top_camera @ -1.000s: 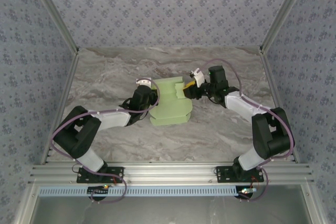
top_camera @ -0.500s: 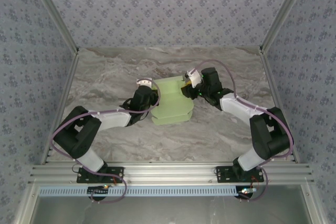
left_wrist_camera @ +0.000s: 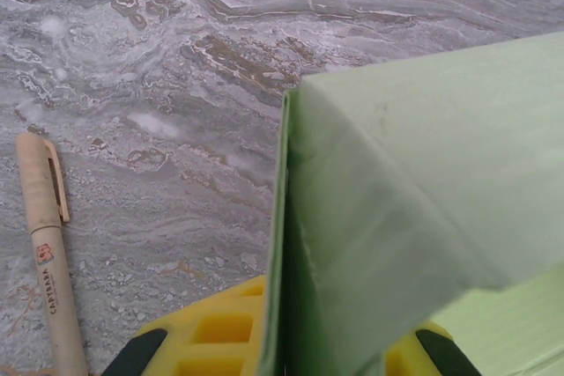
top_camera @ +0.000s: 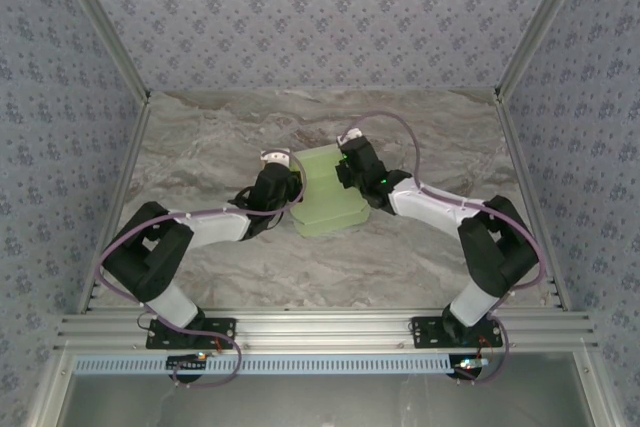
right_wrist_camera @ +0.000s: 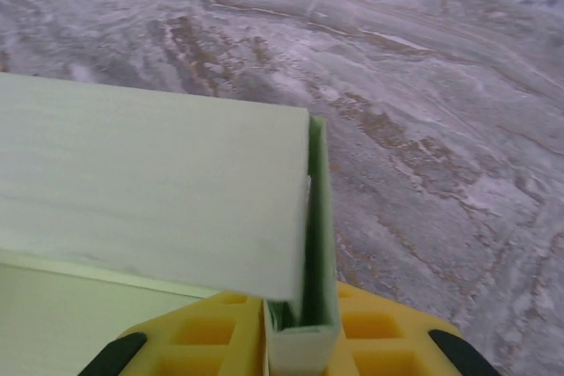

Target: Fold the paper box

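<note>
Both clenched on the paper box [top_camera: 325,202] at mid-table: left gripper [top_camera: 291,182] on its left wall, right gripper [top_camera: 345,169] on the far right flap. From the left wrist, upright green card squeezed between yellow fingers [left_wrist_camera: 220,334]; from the right wrist, a folded edge nipped likewise. Tan pen [left_wrist_camera: 48,253] lying on the marble table [top_camera: 200,147] left of the card, apart from it. Elbows bent outward, forearms reaching inward from either side.
</note>
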Motion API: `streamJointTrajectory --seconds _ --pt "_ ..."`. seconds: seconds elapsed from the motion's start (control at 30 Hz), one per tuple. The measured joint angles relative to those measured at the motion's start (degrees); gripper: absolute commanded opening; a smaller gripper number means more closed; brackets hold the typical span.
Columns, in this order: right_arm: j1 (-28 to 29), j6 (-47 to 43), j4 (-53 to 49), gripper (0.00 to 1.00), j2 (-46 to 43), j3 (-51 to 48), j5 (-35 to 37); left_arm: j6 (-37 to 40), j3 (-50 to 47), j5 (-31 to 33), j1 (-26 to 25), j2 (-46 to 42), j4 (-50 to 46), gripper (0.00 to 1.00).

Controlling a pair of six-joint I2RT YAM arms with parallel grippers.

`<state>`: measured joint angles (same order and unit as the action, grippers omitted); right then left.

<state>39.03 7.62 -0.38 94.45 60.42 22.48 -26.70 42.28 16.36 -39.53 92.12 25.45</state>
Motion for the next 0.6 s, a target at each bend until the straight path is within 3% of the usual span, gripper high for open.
streamJointTrajectory --seconds 0.13,0.33,0.47,0.6 --pt "3.1 3.5 -4.3 0.18 1.7 3.0 8.7 0.0 0.0 0.3 0.0 0.0 0.0 0.02" --pt "4.3 7.3 -8.0 0.19 2.8 4.6 15.8 -0.2 0.3 0.1 -0.8 0.0 0.1 0.02" --pt "4.3 8.9 -9.5 0.22 3.1 4.9 17.6 -0.2 0.3 0.0 -1.2 0.0 0.2 0.02" --pt "4.1 8.7 -9.7 0.33 3.1 5.0 17.2 -0.2 0.3 -0.1 -1.1 0.0 0.2 0.02"
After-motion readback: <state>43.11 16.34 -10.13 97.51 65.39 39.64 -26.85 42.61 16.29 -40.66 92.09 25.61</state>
